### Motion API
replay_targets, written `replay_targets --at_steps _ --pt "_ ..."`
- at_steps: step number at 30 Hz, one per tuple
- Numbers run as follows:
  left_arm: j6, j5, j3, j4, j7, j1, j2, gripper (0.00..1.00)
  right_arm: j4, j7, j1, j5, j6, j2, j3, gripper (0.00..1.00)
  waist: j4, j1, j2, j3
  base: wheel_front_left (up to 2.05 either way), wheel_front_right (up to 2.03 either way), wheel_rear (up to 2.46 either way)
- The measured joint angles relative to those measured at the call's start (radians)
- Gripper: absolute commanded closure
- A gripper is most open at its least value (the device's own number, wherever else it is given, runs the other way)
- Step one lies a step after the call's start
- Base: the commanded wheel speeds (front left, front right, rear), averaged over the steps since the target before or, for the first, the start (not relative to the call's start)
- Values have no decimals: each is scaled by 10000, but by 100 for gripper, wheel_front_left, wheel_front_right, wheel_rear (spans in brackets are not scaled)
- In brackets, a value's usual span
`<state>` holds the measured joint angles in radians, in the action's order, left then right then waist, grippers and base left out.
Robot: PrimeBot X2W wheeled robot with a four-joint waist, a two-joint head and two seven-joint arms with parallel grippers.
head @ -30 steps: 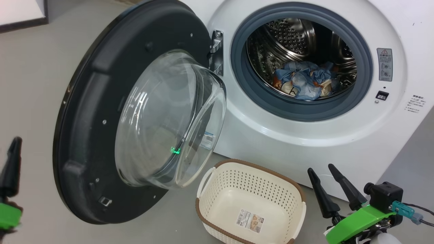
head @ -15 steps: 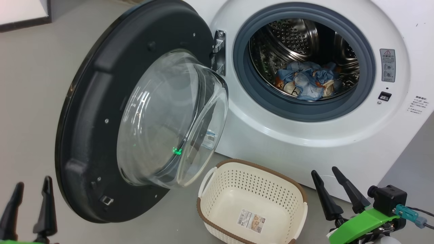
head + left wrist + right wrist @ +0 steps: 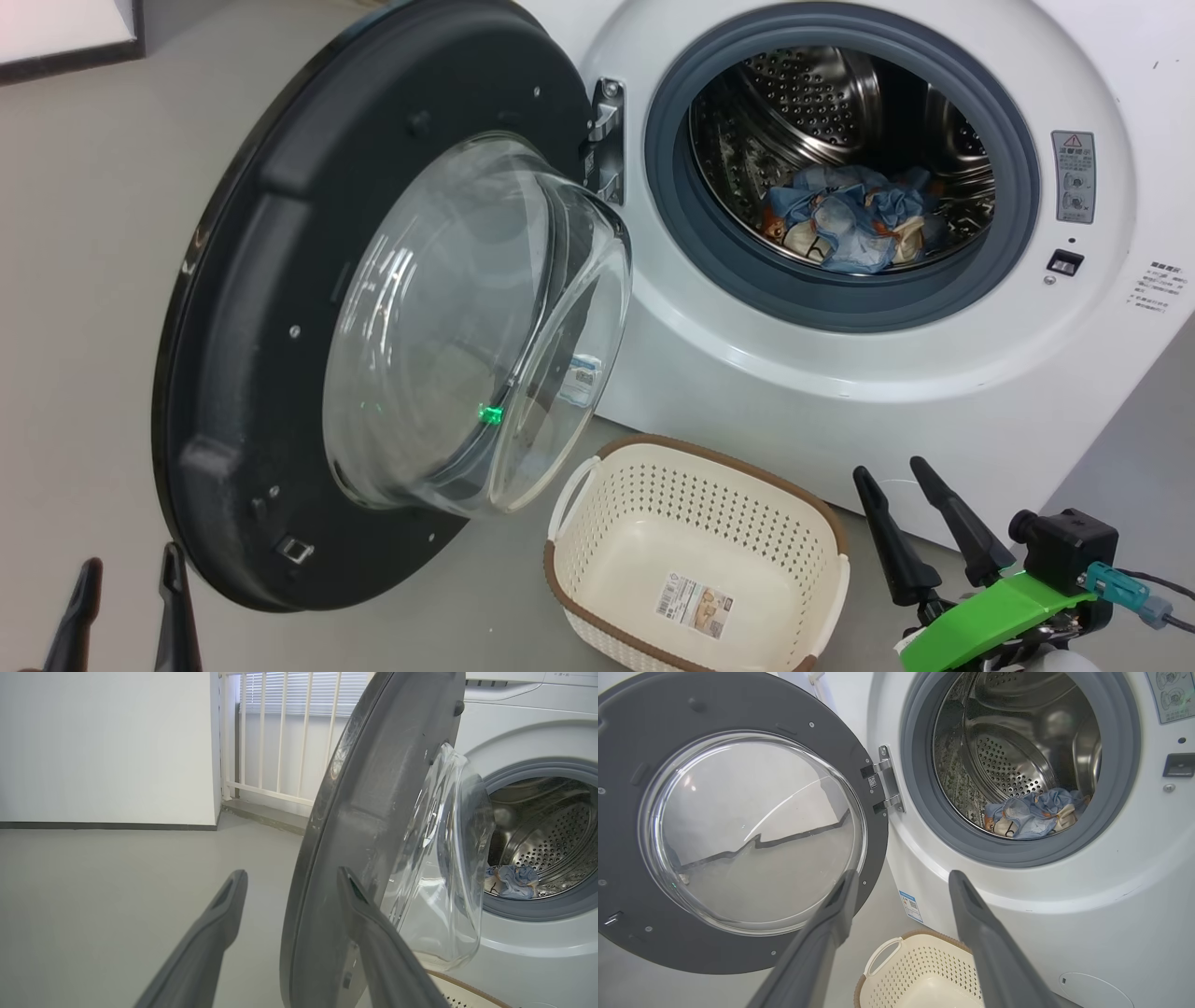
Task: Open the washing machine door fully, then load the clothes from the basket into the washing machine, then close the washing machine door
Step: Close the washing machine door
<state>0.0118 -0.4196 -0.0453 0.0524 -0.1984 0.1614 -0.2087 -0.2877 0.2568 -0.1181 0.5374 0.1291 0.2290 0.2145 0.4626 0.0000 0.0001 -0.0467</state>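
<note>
Light blue bear-printed clothes (image 3: 845, 229) lie in the steel drum of the big white washing machine (image 3: 840, 373) at one o'clock in the head view, and the cream perforated plastic basket (image 3: 653, 504) at six o'clock sits empty. Within the last second the left pincer (image 3: 131, 560), released and empty, has dropped from nine to seven o'clock beside the wide-open round black-rimmed glass door (image 3: 243, 280), probably to push it shut. The right pincer (image 3: 888, 467), also released, idles at five o'clock.

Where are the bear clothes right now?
In the head view, the clothes lie low in the drum of the washing machine, right of the open door, up beyond the empty basket.
</note>
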Motion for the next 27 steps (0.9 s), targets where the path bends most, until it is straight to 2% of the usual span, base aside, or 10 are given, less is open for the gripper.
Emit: replay_targets --at_steps 6,27 --pt "-86 63 92 -238 -245 4 201 0 8 0 0 0 0 2 -4 0 2 0 0 6 0 0 0" --pt "-174 132 111 -274 -316 -9 127 0 12 0 0 0 0 6 0 0 -21 0 0 84 0 0 0"
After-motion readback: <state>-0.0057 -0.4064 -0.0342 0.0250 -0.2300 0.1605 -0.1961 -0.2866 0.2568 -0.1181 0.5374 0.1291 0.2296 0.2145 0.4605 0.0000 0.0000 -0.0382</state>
